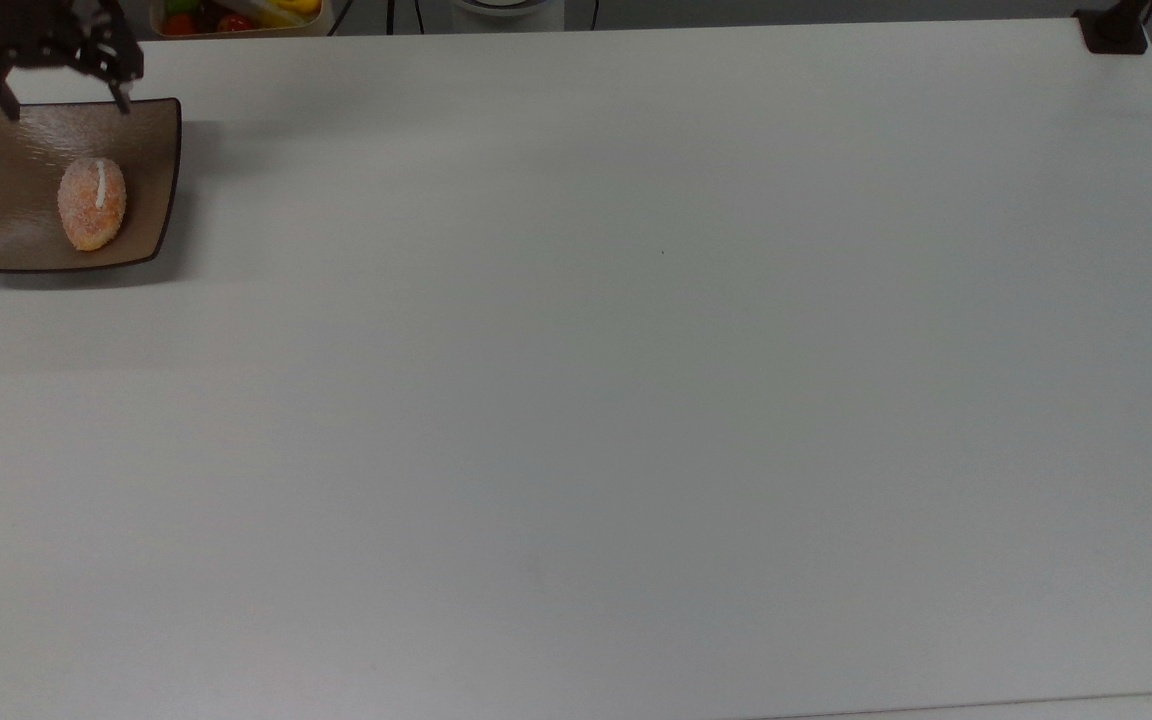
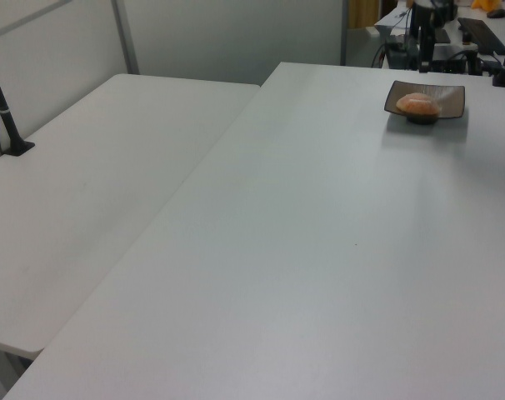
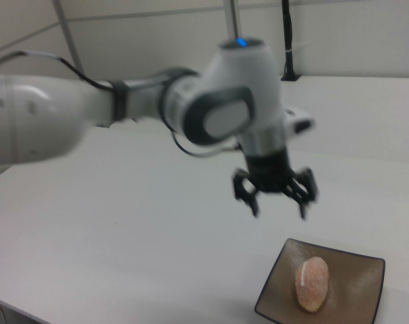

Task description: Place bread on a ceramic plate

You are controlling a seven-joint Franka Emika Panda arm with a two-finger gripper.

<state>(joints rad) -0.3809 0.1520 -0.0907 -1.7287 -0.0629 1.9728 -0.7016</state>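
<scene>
- Top view: the small oval orange-brown sugar-dusted bread (image 1: 92, 204) lies on the square glossy brown ceramic plate (image 1: 6, 235), its long axis and white stripe pointing toward the black two-finger gripper (image 1: 64, 101). The jaws are spread, empty, over the plate's far rim.
- Left view: the bread (image 2: 418, 103) sits domed on the plate (image 2: 449, 103), on the matte white table (image 2: 319, 250).
- Right view: the gripper (image 3: 279, 209) hangs above the plate (image 3: 366, 287), clear of the bread (image 3: 311, 283); placing looks done.

Orange bun on a brown plate, pale surface all round.
The bread (image 1: 92, 204) is orange-brown, speckled with white and marked by one white stripe along its top. The plate (image 1: 6, 215) is glossy brown-taupe with a thin dark rim. The surface (image 1: 636, 380) is plain off-white. The arm (image 3: 123, 108) is white with grey joints; its gripper (image 3: 279, 202) and fingers (image 3: 253, 202) are black.
</scene>
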